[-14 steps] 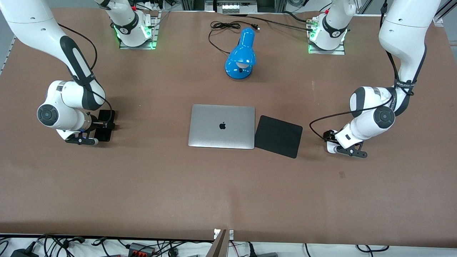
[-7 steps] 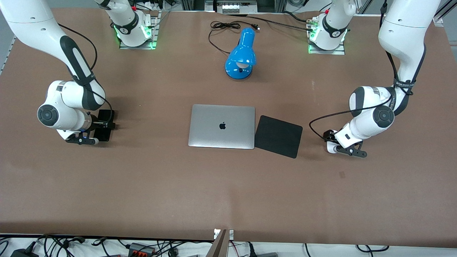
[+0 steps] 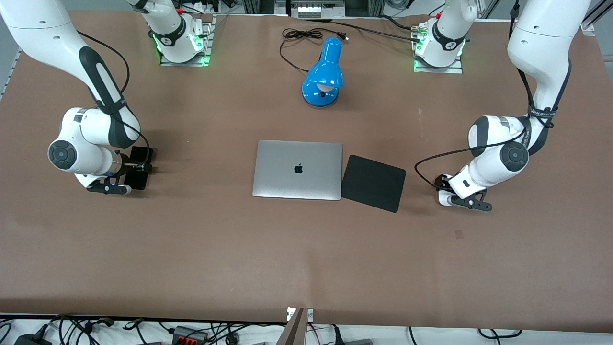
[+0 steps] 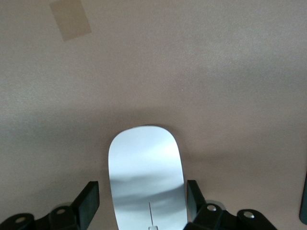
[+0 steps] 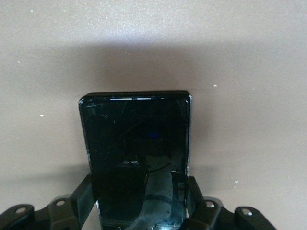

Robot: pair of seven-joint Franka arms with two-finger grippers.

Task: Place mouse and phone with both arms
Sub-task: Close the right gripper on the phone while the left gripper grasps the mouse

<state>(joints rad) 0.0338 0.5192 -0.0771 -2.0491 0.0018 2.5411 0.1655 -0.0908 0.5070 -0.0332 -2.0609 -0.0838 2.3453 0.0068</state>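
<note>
The white mouse (image 3: pixel 444 200) lies on the brown table at the left arm's end, beside the black mouse pad. In the left wrist view the mouse (image 4: pixel 144 167) lies between the fingers of my left gripper (image 4: pixel 143 207), which is open, with a gap showing on one side. My left gripper (image 3: pixel 448 191) is low over it. The black phone (image 3: pixel 139 181) is at the right arm's end. My right gripper (image 3: pixel 142 165) is down on it. In the right wrist view my right gripper (image 5: pixel 139 203) has both fingers against the long edges of the phone (image 5: pixel 136 139).
A closed silver laptop (image 3: pixel 297 168) lies mid-table, with the square black mouse pad (image 3: pixel 373 183) beside it toward the left arm's end. A blue desk lamp (image 3: pixel 323 76) and its black cord (image 3: pixel 301 36) lie nearer the bases. A small tape patch (image 3: pixel 459 234) marks the table.
Both arms have shifted only slightly. The right arm's wrist and the phone have barely moved. The left gripper has barely moved at the mouse.
</note>
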